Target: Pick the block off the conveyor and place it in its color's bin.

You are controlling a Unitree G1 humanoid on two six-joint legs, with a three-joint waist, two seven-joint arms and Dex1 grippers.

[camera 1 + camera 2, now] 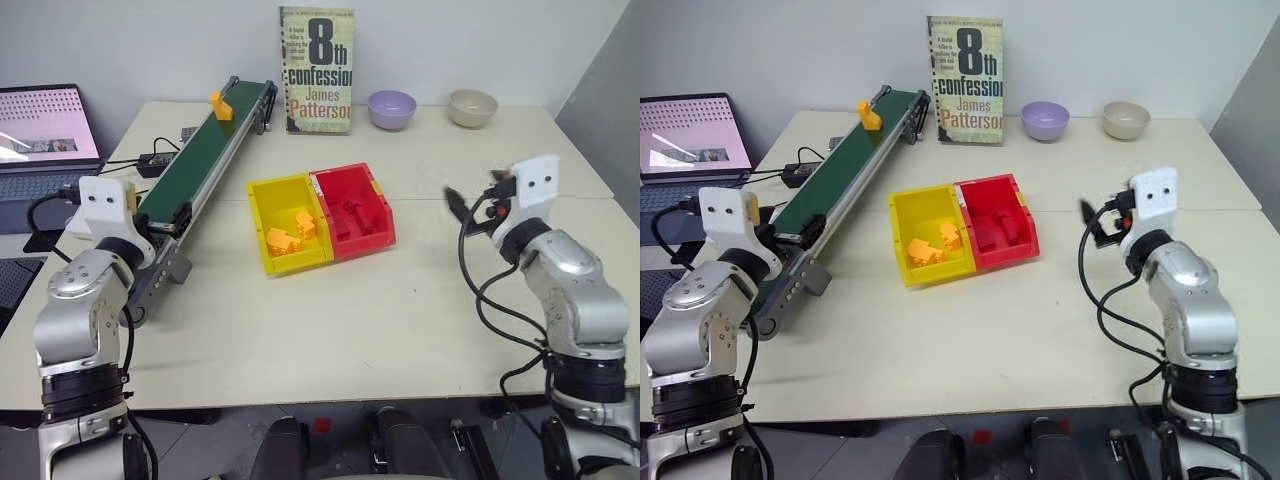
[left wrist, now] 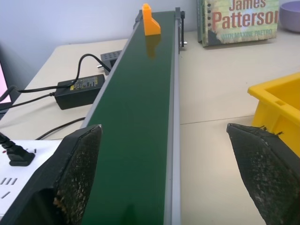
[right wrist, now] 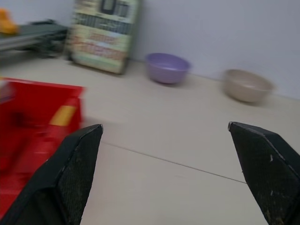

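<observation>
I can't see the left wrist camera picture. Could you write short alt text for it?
A small orange-yellow block stands at the far end of a long dark green conveyor, seen between the left gripper's two wide-open black fingers. A black power adapter lies beside the belt on one side, a yellow bin's corner on the other, a paperback book behind.

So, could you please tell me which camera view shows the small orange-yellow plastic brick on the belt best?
The left wrist view: the small orange-yellow plastic brick stands large and unblocked at the far end of the dark green conveyor belt. Both eye views show it much smaller at that same far end; the right wrist view catches only a blurred corner of it.
</observation>
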